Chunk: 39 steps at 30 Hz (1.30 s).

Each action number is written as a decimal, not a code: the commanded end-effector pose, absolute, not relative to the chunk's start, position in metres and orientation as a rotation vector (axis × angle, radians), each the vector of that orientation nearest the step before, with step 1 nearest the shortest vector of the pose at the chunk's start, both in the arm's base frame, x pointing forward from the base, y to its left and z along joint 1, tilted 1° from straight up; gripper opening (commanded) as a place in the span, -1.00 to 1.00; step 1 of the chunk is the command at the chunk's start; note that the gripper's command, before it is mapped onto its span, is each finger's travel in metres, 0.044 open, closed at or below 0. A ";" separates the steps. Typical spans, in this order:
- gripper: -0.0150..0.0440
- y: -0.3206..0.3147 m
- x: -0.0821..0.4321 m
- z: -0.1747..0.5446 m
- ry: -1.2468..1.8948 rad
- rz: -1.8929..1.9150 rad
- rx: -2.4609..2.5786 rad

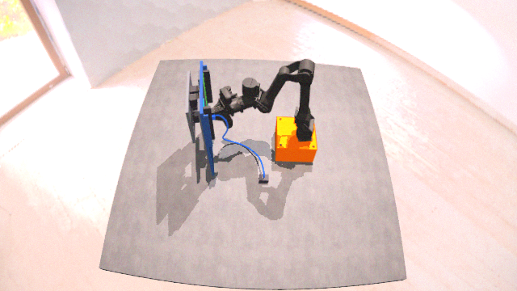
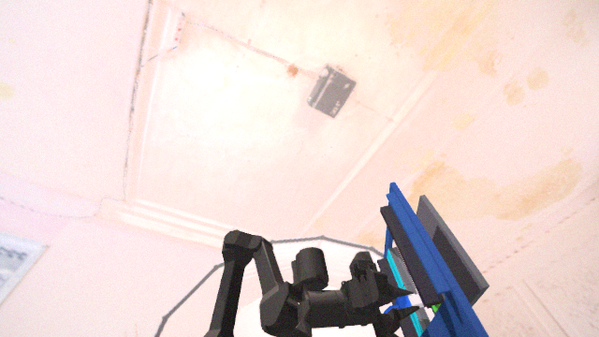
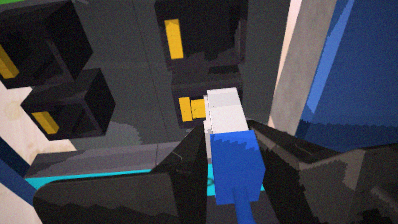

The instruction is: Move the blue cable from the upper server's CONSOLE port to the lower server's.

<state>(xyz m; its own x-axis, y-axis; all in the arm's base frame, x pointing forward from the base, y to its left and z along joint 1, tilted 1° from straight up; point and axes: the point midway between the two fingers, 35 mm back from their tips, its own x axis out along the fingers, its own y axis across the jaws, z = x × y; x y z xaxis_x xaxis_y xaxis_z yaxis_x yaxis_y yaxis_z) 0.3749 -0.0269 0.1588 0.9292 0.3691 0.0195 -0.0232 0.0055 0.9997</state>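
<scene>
Clamping blue-and-white plug (image 2: 403,304) (image 3: 235,150) in gripper (image 1: 213,111) (image 2: 414,300) (image 3: 224,130) | white end at black port (image 3: 186,86), seating unclear, upper or lower server unclear | trailing blue cable (image 1: 244,145) (image 3: 243,207) away from port to dark block (image 1: 263,180)

From where I'm standing, 1 mottled grey tabletop (image 1: 258,250) carries everything, its outline narrower on the far side and its near edge bowed (at least as seen from above). On it sit 1 orange box (image 1: 295,155), the arm's base, and, nearer the middle, 1 small dark block (image 1: 263,181) where a blue cable (image 1: 242,145) ends. The upright blue frame (image 1: 207,141) stands on it too, dark shadows spreading across the grey.
</scene>
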 end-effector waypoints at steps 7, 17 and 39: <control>-0.49 -0.028 0.378 0.160 0.272 0.311 1.544; -0.49 -0.028 0.380 0.160 0.272 0.311 1.544; -0.49 -0.028 0.385 0.160 0.271 0.312 1.544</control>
